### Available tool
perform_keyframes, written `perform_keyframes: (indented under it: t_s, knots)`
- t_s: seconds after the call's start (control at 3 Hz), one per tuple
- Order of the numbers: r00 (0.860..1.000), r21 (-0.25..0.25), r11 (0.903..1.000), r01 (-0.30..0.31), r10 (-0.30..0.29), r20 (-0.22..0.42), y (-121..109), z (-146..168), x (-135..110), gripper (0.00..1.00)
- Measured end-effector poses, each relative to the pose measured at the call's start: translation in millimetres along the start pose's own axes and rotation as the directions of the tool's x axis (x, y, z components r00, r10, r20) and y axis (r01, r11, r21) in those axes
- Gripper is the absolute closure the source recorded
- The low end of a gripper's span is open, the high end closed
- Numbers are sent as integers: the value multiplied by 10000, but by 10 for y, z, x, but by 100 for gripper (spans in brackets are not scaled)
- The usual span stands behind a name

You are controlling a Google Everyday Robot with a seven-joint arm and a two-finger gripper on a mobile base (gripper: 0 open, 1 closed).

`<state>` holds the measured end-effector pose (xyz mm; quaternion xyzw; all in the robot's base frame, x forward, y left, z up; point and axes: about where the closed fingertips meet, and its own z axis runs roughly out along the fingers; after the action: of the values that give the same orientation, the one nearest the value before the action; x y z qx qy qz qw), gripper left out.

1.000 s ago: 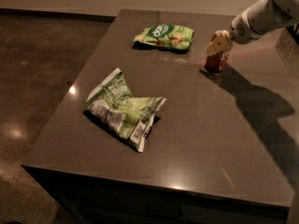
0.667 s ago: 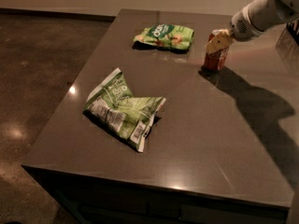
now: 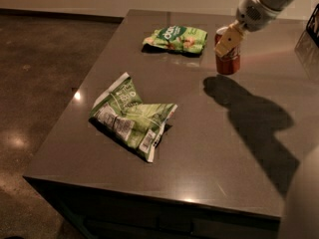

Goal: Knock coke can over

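The coke can [image 3: 228,62] is a small red can held upright just above the dark table [image 3: 209,133], at the far right. My gripper [image 3: 229,41] reaches in from the upper right and sits right at the can's top, its tan fingers [image 3: 227,40] covering the upper part of the can. The white arm [image 3: 264,4] leads up to the top right corner.
A green snack bag [image 3: 175,38] lies at the far middle of the table, just left of the can. A second, crumpled green bag [image 3: 130,117] lies nearer the front left. A dark object [image 3: 314,24] shows at the right edge. The arm's shadow [image 3: 249,118] falls on the table.
The gripper has shifted slightly left and higher, at the can's top. The can is still upright but now slightly off the table.
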<state>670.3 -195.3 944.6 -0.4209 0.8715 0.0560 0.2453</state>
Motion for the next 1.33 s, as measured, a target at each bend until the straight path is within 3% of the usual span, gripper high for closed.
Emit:
perform_keyframes:
  t_s: [0.33, 0.67, 1.0, 1.33]
  knots:
    - [9727, -804, 9883, 1299, -1428, -1830, 361, 20, 82, 100]
    - [9146, -1304, 9656, 2250, -2554, -3134, 595, 120, 158, 100]
    - [8450, -1534, 9436, 2936, -3312, -4199, 740, 226, 269, 75]
    - [8288, -1449, 9351, 3235, -3538, -4335, 832, 236, 340, 52]
